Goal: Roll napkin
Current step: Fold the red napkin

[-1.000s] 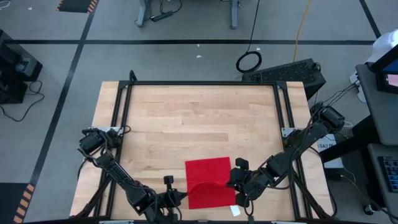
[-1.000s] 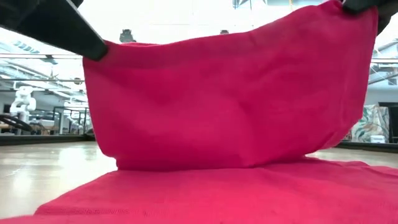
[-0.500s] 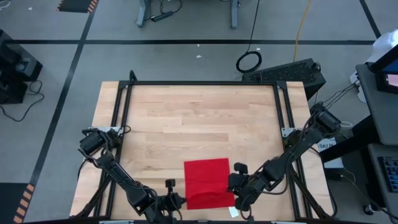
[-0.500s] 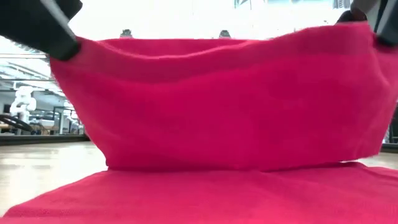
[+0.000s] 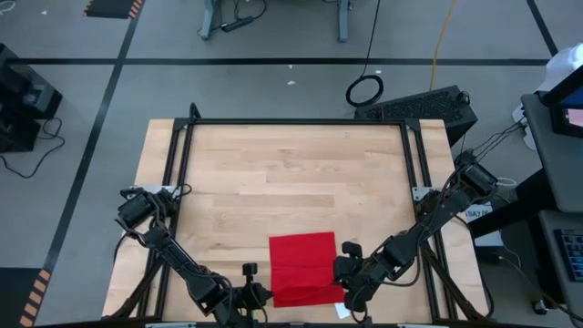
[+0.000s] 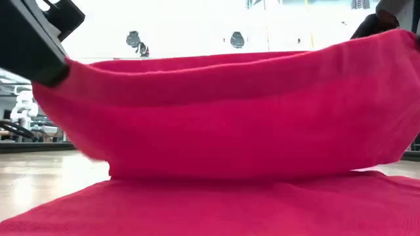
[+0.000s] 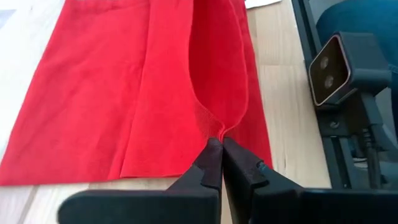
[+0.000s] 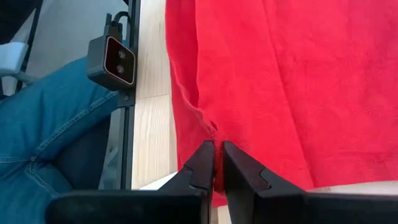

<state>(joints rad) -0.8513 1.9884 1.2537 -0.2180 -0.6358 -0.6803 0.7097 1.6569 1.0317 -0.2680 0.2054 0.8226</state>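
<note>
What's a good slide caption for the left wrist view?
Left gripper shut on the edge of the red napkin, lifting a fold over the wooden table.

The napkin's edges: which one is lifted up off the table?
The napkin's far edge, pinched by the left gripper and right gripper; the others lie flat.

Robotics lab: framed wooden table (image 5: 291,173), taped grey floor (image 5: 273,55), loose cables (image 5: 364,89), another robot (image 6: 25,105) behind.

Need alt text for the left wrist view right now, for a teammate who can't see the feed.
The left gripper, fingers shut, pinches the far edge of the red napkin, lifting it into a fold over the rest of the cloth lying flat on the wooden table. A small camera sits on the table's edge frame beside it.
</note>
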